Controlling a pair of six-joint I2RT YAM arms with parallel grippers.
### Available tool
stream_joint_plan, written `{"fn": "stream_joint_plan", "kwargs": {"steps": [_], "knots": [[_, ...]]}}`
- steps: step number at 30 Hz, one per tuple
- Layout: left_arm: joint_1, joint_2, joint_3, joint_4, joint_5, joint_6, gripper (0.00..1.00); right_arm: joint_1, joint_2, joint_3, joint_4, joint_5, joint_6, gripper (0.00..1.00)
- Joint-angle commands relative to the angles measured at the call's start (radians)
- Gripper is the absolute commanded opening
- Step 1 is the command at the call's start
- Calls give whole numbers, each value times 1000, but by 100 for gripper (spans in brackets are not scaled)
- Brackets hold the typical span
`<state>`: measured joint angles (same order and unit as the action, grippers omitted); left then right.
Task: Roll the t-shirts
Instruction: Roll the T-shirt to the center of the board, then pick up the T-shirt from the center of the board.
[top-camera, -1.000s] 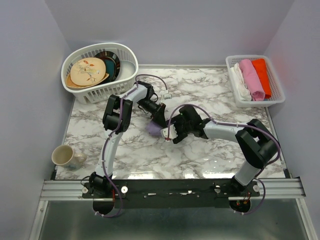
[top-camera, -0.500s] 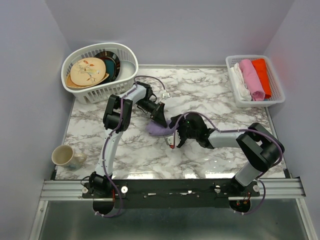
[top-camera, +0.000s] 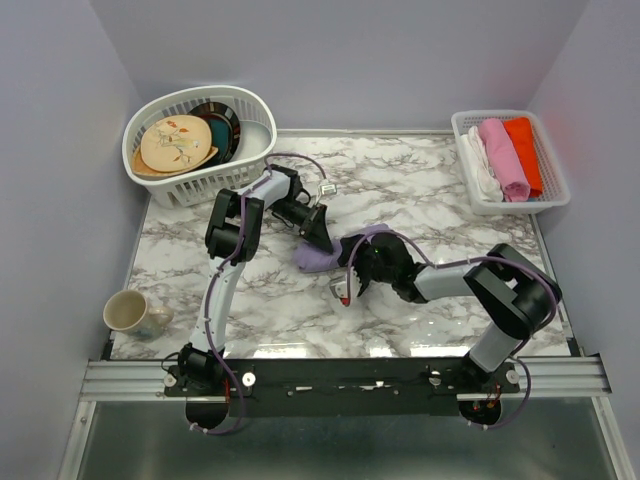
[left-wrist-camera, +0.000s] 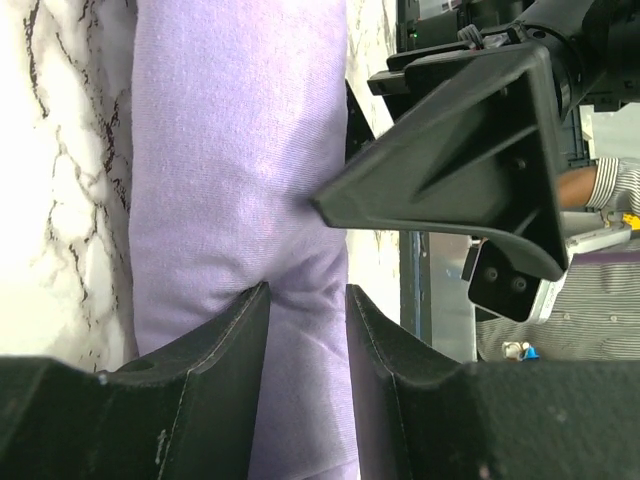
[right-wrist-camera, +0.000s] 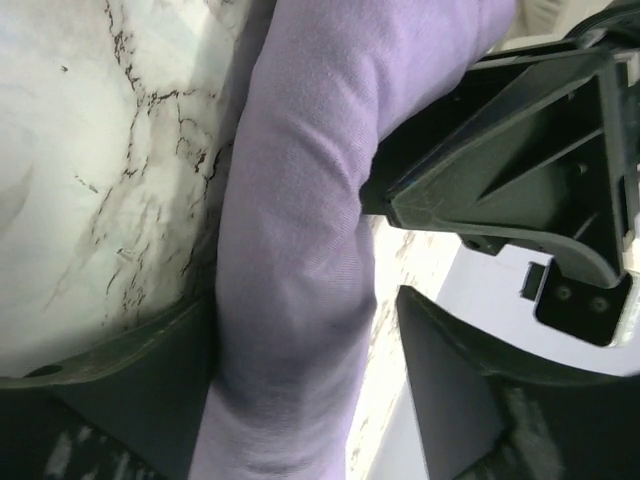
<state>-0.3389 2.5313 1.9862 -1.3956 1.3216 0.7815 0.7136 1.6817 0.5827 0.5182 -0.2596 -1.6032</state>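
Snugly inside left pincer (left-wrist-camera: 306, 295): t-shirt (left-wrist-camera: 235, 150).

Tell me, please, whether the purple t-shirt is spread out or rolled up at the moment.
Rolled up: the t-shirt is a compact rounded tube on the table, no fabric spread flat around it.

Lavender t-shirt (top-camera: 315, 258), white tbl (top-camera: 400, 185) w/ grey-black marble veins, pink bundle (top-camera: 503, 155), orange-red bundle (top-camera: 526, 150), white basket (top-camera: 190, 186).

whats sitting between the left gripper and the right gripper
The rolled lavender t-shirt. The left gripper pinches it and the right gripper straddles it with open fingers, as both wrist views show.
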Motion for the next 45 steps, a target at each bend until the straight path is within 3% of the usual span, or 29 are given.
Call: {"fn": "stream_joint_plan", "kwargs": {"steps": [1,3,4,6,7,8,10,13,14,15,18,21,29,37,45], "knots": [[12,35,-20,-123,-35,27,46,10,78,23,-286,33,12,70],[14,26,-15,-123,-38,24,46,10,84,60,-357,33,12,60],[15,20,-20,-121,-42,22,46,14,90,74,-383,34,14,50],[17,-18,-32,-123,-50,24,48,12,96,116,-447,37,25,45],[17,-37,-52,-121,-70,27,50,12,105,132,-472,40,44,37],[21,-60,-59,-120,-84,35,51,12,108,155,-495,46,61,17],[26,-132,-78,-100,-107,33,52,9,118,213,-558,45,113,6],[41,-276,-107,13,-162,-108,53,-11,122,358,-760,-13,190,6],[47,-314,-109,29,-204,-125,53,-37,122,409,-835,-95,210,6],[57,-388,-104,41,-228,-139,54,-51,131,481,-1004,-142,236,6],[99,-515,-86,64,-280,-185,55,-97,235,757,-1321,-274,362,7],[145,-618,-96,70,-292,-202,56,-132,330,943,-1516,-363,465,7],[277,-756,-194,-23,-298,-116,57,-146,348,939,-1541,-382,560,7],[288,-809,-265,0,-294,-126,57,-178,276,1008,-1544,-382,646,5],[288,-773,-240,-3,-292,-122,57,-370,170,1198,-1509,-293,825,0]]}}
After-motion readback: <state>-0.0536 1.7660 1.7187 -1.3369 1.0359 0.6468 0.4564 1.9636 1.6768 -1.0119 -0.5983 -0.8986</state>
